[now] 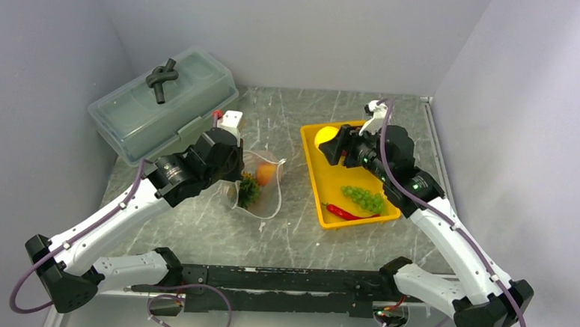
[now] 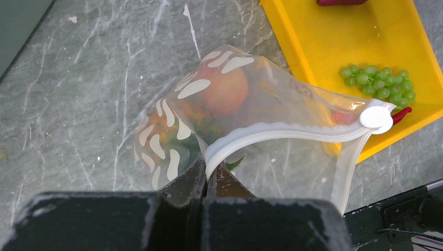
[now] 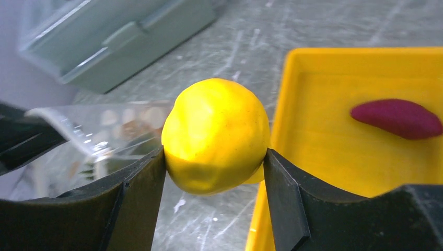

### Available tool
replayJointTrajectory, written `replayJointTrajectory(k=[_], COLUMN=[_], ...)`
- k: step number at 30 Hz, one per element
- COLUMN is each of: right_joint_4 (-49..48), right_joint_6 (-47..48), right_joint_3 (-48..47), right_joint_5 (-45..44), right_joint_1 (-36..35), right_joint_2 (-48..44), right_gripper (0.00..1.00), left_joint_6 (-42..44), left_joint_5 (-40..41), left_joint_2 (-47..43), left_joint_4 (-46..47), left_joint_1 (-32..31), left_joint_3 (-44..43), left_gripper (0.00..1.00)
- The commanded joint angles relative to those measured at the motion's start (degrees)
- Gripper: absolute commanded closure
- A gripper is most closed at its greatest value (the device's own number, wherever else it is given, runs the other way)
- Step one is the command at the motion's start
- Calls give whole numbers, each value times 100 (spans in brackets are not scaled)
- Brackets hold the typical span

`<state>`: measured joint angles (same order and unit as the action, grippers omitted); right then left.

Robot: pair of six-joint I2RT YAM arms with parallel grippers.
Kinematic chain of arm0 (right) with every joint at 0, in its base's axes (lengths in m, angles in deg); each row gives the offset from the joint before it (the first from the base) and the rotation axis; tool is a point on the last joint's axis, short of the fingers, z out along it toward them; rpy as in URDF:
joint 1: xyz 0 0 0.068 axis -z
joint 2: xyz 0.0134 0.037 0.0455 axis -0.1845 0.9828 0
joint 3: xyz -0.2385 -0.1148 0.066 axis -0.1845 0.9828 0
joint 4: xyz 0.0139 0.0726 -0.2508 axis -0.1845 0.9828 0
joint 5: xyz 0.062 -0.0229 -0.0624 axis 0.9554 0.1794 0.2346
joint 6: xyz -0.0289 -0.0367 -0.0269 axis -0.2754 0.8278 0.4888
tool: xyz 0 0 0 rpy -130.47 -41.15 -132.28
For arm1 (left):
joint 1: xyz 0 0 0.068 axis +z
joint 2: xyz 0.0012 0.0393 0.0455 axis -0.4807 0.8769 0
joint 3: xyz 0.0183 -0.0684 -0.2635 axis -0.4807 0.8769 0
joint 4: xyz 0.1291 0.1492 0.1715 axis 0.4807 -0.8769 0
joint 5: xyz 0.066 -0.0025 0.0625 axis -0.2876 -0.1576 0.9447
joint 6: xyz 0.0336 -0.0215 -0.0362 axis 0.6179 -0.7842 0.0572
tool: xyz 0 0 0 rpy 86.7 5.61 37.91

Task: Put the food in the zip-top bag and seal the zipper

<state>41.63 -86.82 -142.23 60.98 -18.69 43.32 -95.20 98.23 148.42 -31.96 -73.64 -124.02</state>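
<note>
On grey marble table, centre from above: zip-top bag pinched by left gripper. From left wrist: zipper running left to right, clamped at lower-centre end, mouth facing fingers. From right wrist, mid-frame: yellow fruit squeezed by right gripper.

- No word, number, brand or sign can be read in any of the three views.
- The zip-top bag has a pattern of white shapes, not letters.
- A faint reddish patch shows through the bag's clear side just above the zipper. It is the red chili in the yellow tray, not print.
</note>
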Motion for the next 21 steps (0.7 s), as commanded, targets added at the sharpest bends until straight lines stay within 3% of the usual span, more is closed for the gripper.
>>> replayJointTrajectory(k=[1, 13, 21], right_joint_4=[-636, -1850, -2741], right_joint_6=[-8, -515, -905], right_joint_3=[-217, 9, 242], right_joint_5=[1131, 2924, 3411], right_joint_1=[-110, -367, -945], right_joint_2=[-223, -632, -466], right_gripper=[63, 63, 63], left_joint_6=[-80, -111, -115], left_joint_5=[-8, -72, -117], left_joint_2=[-20, -47, -9], left_joint_4=[199, 250, 293], left_joint_1=[26, 34, 34], left_joint_3=[-66, -13, -5], left_gripper=[100, 100, 100])
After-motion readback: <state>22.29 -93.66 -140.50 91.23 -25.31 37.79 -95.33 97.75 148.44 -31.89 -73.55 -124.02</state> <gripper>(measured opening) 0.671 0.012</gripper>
